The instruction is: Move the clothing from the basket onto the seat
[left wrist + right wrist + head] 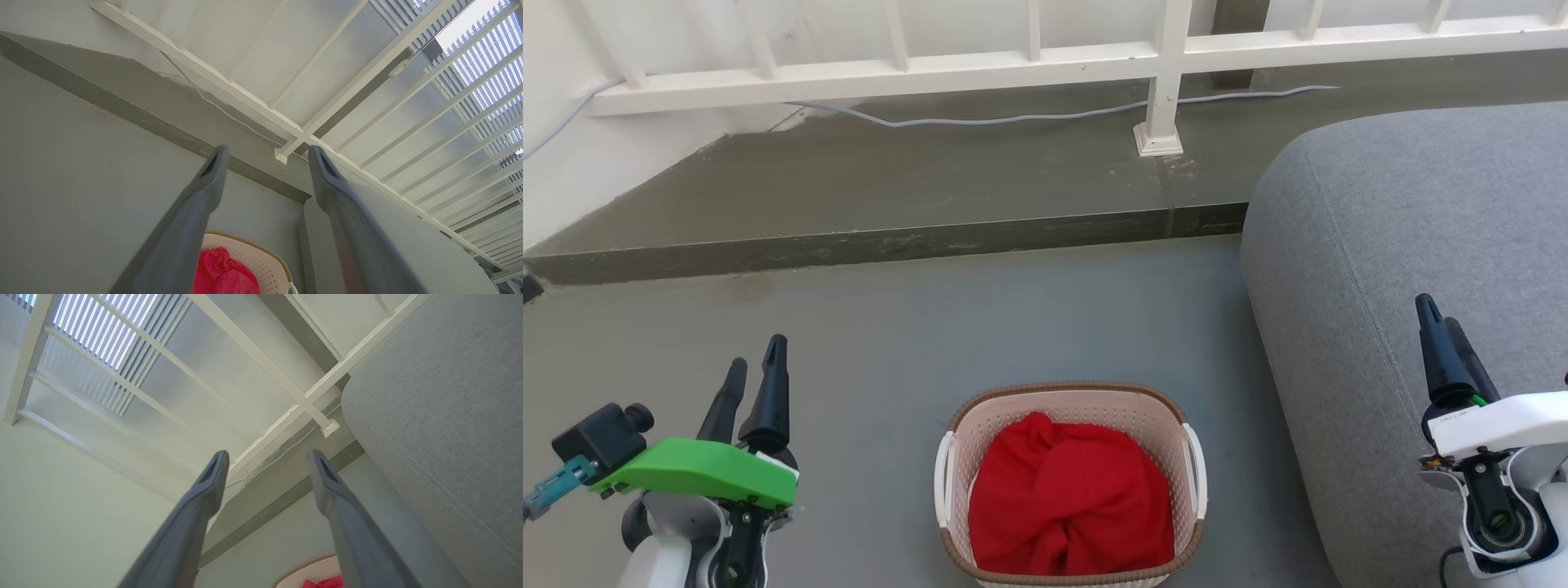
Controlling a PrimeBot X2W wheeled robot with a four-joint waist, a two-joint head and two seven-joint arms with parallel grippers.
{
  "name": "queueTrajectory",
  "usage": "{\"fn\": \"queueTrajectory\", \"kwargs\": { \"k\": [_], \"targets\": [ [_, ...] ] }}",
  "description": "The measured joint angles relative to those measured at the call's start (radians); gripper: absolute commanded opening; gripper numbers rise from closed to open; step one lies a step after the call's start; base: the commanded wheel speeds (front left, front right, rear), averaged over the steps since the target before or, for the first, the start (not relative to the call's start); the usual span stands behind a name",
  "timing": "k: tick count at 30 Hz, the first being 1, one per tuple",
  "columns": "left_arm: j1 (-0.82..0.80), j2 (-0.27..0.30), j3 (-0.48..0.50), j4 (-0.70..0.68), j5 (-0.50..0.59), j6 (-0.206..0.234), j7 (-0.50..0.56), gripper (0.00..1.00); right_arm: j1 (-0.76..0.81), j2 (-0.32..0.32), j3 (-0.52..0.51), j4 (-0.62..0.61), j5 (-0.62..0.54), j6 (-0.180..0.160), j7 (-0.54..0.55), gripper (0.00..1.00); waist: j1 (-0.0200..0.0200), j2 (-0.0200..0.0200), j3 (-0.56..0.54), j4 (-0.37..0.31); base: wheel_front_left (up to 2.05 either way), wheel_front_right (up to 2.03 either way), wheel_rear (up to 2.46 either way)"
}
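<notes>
**Head view.** The clothing [1066, 498] lies bunched inside the basket [1066, 390], which stands on the floor [890, 327] near the robot, just left of the seat [1421, 212]. No red fabric shows on the grey cushion. The left pincer [756, 353] hangs at the near left and the right pincer [1437, 314] over the seat's near edge. Both are well apart from the basket and hold nothing.

**Left wrist view.** The left pincer [267, 151] has its fingers spread apart with nothing between them. The basket [261, 253] and the clothing [222, 273] sit low between the fingers, with the seat [400, 237] to the right.

**Right wrist view.** The right pincer [267, 453] is likewise parted and empty. A corner of the basket [314, 569] with a scrap of the clothing [322, 583] appears at the bottom, and the seat [441, 396] is at the right.

**Progress.** The task appears not yet begun. Reaching, grasping, lifting and placing on the seat all remain.
</notes>
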Motion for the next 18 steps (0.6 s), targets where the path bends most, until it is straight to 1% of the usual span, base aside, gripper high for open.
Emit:
{"fn": "queueTrajectory", "kwargs": {
  "k": [4, 7, 11, 18],
  "targets": [
    [-0.004, 0.006, -0.02, -0.005, 0.067, 0.018, -0.016, 1.0, -0.001, -0.012, 0.02, -0.007, -0.075, -0.006, -0.014, 1.0, 0.0, 0.0, -0.001, 0.0, 0.0, 0.0, 0.0],
    [-0.004, 0.006, -0.037, -0.007, 0.116, 0.03, -0.024, 1.0, -0.004, -0.014, 0.032, -0.014, -0.122, -0.02, -0.025, 1.0, 0.0, 0.0, -0.002, 0.0, 0.0, 0.0, 0.0],
    [-0.004, 0.006, -0.054, -0.01, 0.171, 0.041, -0.038, 1.0, -0.006, -0.029, 0.058, -0.018, -0.193, -0.022, -0.035, 1.0, 0.0, 0.0, -0.003, 0.001, 0.0, 0.0, 0.0],
    [-0.004, 0.011, -0.077, -0.017, 0.272, 0.074, -0.063, 1.0, -0.006, -0.035, 0.086, -0.011, -0.281, -0.04, -0.061, 1.0, 0.0, 0.0, -0.004, 0.001, 0.0, 0.0, 0.0]
  ]
}}
